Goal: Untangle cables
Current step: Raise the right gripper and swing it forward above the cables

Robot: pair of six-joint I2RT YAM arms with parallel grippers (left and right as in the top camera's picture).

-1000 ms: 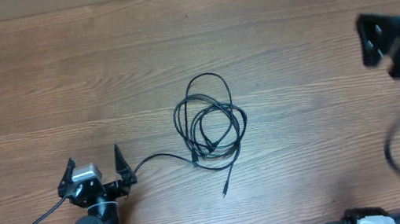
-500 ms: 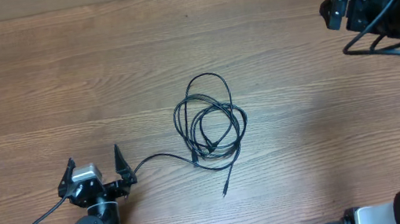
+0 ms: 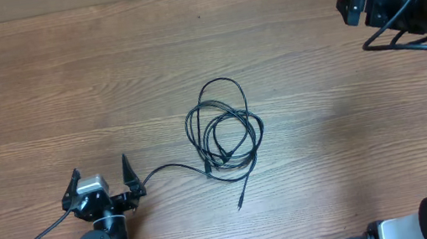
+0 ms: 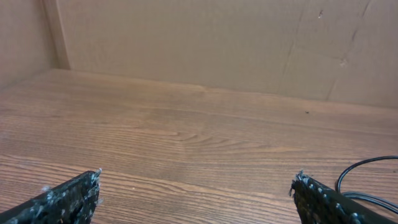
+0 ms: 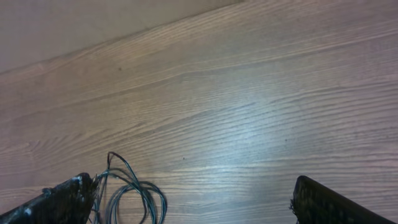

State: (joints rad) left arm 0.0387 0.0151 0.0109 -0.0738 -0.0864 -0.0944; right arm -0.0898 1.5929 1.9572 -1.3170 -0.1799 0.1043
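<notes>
The cables (image 3: pixel 224 135) are seen bunched in one overlapping coil at the middle of the counter (image 3: pixel 55 84). One tail is stretched toward the left gripper (image 3: pixel 100 168), and a plug end lies just below the coil. Nothing is held. Both the left gripper and the right gripper (image 5: pixel 189 190) are spread wide, the right one well apart from the coil at the far right. No strand is judged separated yet, so the whole untangling is left.
</notes>
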